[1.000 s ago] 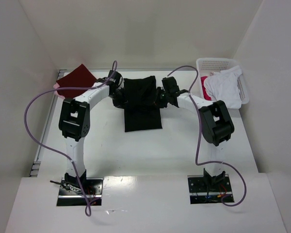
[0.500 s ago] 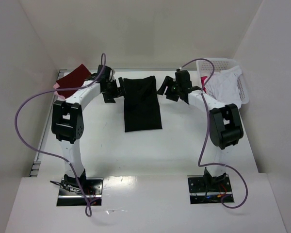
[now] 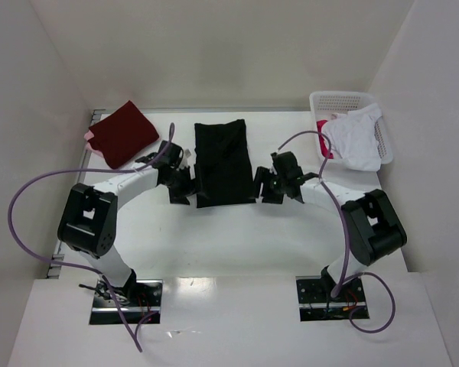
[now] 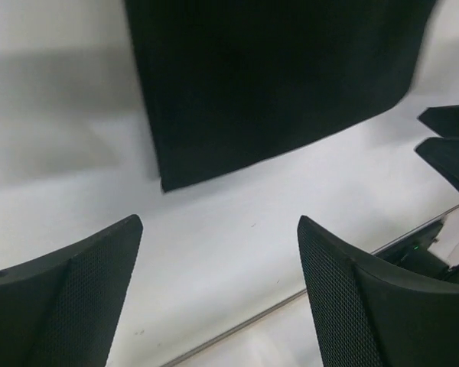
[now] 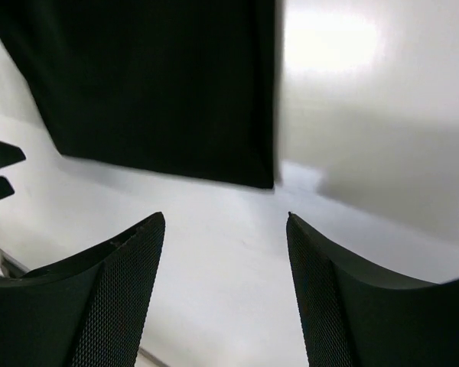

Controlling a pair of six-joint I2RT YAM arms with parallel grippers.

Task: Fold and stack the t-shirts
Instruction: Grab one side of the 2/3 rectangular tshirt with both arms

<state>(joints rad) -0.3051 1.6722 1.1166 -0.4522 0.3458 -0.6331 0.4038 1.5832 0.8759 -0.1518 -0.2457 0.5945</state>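
Observation:
A black t-shirt lies folded into a long strip in the middle of the table. My left gripper hovers open just off its near left corner, and my right gripper hovers open just off its near right corner. In the left wrist view the black cloth fills the top, ahead of the left gripper, whose jaws hold nothing. The right wrist view shows the same cloth beyond the empty right gripper. A dark red t-shirt lies folded at the far left.
A white perforated basket stands at the far right, holding a white t-shirt and a bit of pink-red cloth. A pink edge peeks from under the dark red shirt. White walls close in the table on three sides.
Both grippers have opened and let go of the black shirt's sides. They swung outward, then came back toward me to the shirt's near corners.

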